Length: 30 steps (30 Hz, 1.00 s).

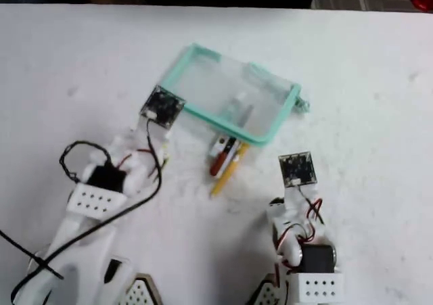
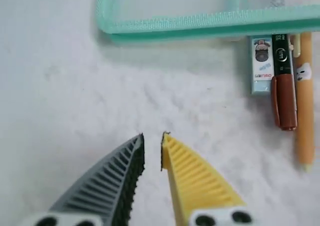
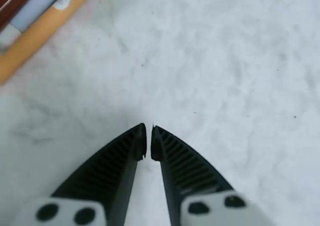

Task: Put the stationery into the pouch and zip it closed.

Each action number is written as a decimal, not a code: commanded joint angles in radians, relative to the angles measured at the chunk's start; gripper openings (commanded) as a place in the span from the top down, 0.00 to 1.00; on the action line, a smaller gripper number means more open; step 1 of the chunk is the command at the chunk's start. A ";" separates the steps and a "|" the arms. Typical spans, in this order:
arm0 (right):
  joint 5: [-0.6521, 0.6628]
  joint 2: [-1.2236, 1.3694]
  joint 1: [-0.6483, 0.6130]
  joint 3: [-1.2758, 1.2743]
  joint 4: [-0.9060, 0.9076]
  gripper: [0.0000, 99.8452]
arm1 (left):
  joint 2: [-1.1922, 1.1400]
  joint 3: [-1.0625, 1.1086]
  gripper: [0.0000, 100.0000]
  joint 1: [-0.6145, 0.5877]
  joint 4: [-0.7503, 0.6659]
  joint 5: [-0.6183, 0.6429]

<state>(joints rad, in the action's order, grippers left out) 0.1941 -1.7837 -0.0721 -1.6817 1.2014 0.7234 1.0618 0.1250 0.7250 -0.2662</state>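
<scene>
Mint-green trim frames the clear pouch point(image 1: 203, 82), which lies flat near the middle of the white table point(image 1: 352, 82), with a small mint tab point(image 1: 302, 104) at one corner. Three pieces of stationery lie side by side at the pouch's near edge, pointing toward the arms: a white eraser-like block point(image 2: 261, 65), a brown-capped marker point(image 2: 283, 95) and a yellow pen point(image 2: 305, 110). Their far ends meet the trim, but it cannot be told whether they sit inside the mouth or only under the edge. Most of each piece rests on the bare table. A pale item point(image 1: 240, 105) shows through the clear wall.

The left arm point(image 1: 101, 183) reaches to the pouch's near-left corner. The left gripper point(image 2: 152, 138) is just above the table, short of the trim and off to the side of the stationery; its grey and yellow fingers are drawn nearly together, with a thin slit between the tips, and hold nothing. The right gripper point(image 3: 148, 131) hangs over bare table near the yellow pen point(image 3: 40, 28); its black fingers are pressed close and also empty.
</scene>
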 commanded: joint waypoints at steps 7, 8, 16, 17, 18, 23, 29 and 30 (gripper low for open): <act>0.011 -0.012 0.013 -0.009 0.004 0.98 | 0.030 0.029 0.91 -0.051 -0.089 0.084; 0.011 -0.012 0.013 -0.009 0.004 0.98 | 0.005 0.020 0.91 -0.051 -0.089 0.091; 0.011 -0.012 0.013 -0.009 0.008 0.98 | -0.162 -0.043 0.91 -0.044 -0.095 0.094; 0.011 -0.012 0.013 -0.009 0.008 0.98 | -0.160 -0.046 0.91 -0.044 -0.095 0.094; 0.011 -0.012 0.013 -0.009 0.008 0.98 | -0.160 -0.046 0.91 -0.044 -0.095 0.094; 0.011 -0.010 0.013 -0.009 0.008 0.98 | -0.168 -0.040 0.91 -0.050 -0.123 0.092; 0.011 -0.012 0.007 -0.009 0.001 0.98 | -0.170 -0.023 0.91 -0.053 -0.157 0.091; 0.009 -0.012 0.005 -0.009 -0.019 0.98 | -0.170 -0.023 0.91 -0.053 -0.160 0.091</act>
<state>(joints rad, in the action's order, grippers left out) 0.1941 -1.7837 -0.0644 -1.6817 1.2014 0.5562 1.0725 0.0790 0.6068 -0.1818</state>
